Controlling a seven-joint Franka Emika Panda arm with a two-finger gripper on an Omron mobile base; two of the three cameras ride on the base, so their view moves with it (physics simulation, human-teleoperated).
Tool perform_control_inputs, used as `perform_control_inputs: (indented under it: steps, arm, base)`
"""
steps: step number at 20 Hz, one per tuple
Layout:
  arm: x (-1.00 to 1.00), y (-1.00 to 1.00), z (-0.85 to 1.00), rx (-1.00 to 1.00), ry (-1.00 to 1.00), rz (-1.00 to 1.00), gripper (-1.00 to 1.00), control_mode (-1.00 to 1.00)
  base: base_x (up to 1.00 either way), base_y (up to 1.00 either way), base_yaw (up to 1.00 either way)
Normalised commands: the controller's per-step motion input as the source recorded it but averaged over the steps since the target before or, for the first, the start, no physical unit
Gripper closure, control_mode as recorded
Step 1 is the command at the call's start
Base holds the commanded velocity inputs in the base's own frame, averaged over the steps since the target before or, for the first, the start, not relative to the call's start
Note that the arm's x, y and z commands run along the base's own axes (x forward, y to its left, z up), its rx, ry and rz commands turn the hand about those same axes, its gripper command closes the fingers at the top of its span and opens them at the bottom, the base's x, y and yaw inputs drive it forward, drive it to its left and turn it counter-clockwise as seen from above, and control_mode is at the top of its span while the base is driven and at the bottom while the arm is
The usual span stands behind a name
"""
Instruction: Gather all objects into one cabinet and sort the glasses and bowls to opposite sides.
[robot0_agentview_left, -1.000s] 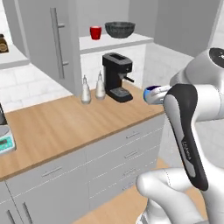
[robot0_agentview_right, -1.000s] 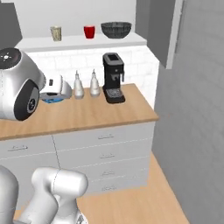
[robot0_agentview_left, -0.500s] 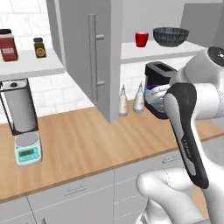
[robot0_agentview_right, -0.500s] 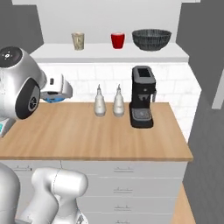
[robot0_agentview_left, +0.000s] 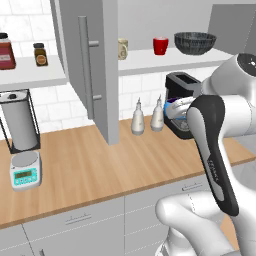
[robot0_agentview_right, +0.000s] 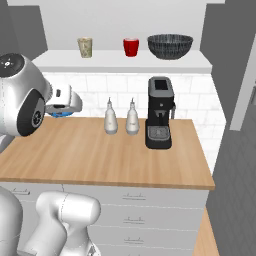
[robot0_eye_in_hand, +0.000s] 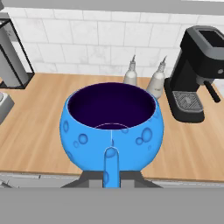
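Kitchen, rendered: wooden worktop (robot0_agentview_right: 100, 155) over grey drawer fronts (robot0_agentview_right: 135, 210), white tiled wall (robot0_eye_in_hand: 87, 52), black coffee machine (robot0_agentview_right: 159, 113), open grey wall cabinet (robot0_agentview_left: 95, 70), digital scale (robot0_agentview_left: 25, 170) sat on the counter.

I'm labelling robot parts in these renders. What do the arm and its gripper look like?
The arm is glossy white with rounded, bulbous joint housings; a long black panel with faint lettering runs along one link, and a dark round cap with small markings closes a joint. No loose cables show. The gripper ends in small fingertips, dark grey in the hand view.
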Motion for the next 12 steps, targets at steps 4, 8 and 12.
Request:
perform_control_inputs:
  steps: [4,8,12]
  arm:
    - [0.00,0.00,0.00,0.00,0.00,0.00,1.00,1.00]
    - [0.00,0.11,0.39,0.00,-0.12,0.02,1.00,-1.00]
    - [0.31,0.44,0.92,0.04,-0.25,0.05,1.00,-1.00]
  base:
    - [0.00,0.00,0.00]
    - [0.00,0.01,0.00]
    - [0.00,0.00,0.00]
